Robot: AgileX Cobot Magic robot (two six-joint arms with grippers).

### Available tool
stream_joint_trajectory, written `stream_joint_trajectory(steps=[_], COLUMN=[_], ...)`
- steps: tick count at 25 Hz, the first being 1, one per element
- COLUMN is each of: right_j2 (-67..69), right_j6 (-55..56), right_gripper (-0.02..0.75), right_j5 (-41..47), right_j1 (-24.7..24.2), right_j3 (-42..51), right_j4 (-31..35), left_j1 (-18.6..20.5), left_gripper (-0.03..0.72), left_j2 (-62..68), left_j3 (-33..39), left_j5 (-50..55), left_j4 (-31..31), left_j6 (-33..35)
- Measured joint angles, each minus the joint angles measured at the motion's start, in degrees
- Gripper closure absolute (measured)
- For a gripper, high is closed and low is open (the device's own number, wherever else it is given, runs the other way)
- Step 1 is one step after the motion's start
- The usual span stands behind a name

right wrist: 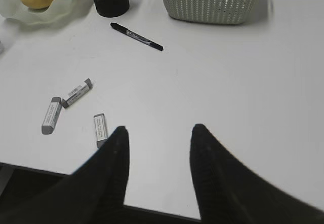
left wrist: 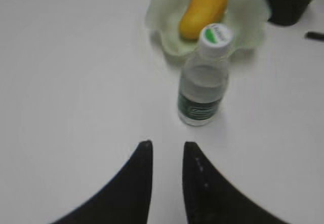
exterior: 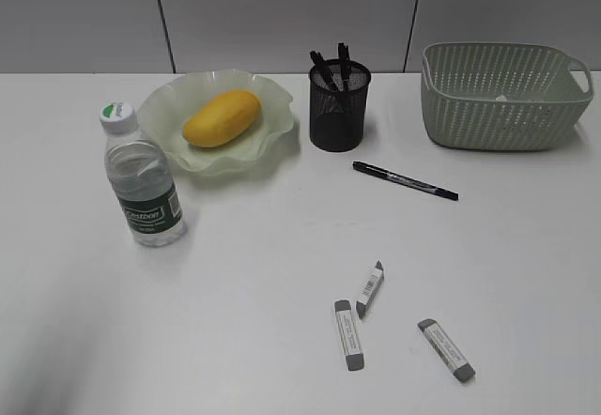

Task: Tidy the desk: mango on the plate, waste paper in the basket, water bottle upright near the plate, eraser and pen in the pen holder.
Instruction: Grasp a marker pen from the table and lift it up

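Exterior view: the mango lies on the plate at the far left, the water bottle upright just near of it. Right of the plate stands the pen holder, a pen lying loose beside it on the counter; three erasers lie nearer. The basket sits far right. My left end effector is slightly parted, my right end effector wider; both hold nothing.

The desk is viewed from the front at a downward slant. Each wrist view is aimed forward over its gripper, from behind. The plate is shared by all views.
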Motion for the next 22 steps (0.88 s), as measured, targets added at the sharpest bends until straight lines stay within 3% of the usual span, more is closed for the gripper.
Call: stream_joint_trajectory(steps=[5,8,13,22], right_j2=[0.00,0.00,0.00,-0.17], right_j6=[0.00,0.00,0.00,-0.02], right_gripper=[0.408,0.408,0.408,0.408], right_j5=[0.00,0.00,0.00,0.00], right_j1=[0.00,0.00,0.00,0.00], right_j3=[0.00,0.00,0.00,0.00], right_j4=[0.00,0.00,0.00,0.78], left_j1=[0.00,0.00,0.00,0.00], left_gripper=[0.324,0.249,0.230,0.234], left_j2=[-17.81,-25.90,-34.37,-37.06], left_j3=[-0.13,-0.13,3.54,5.67], left_j5=[17.67,23.34,24.14,22.30], left_j4=[-6.65,-8.41,-8.80,-9.10], left_j6=[4.41,5.49,9.59,10.13])
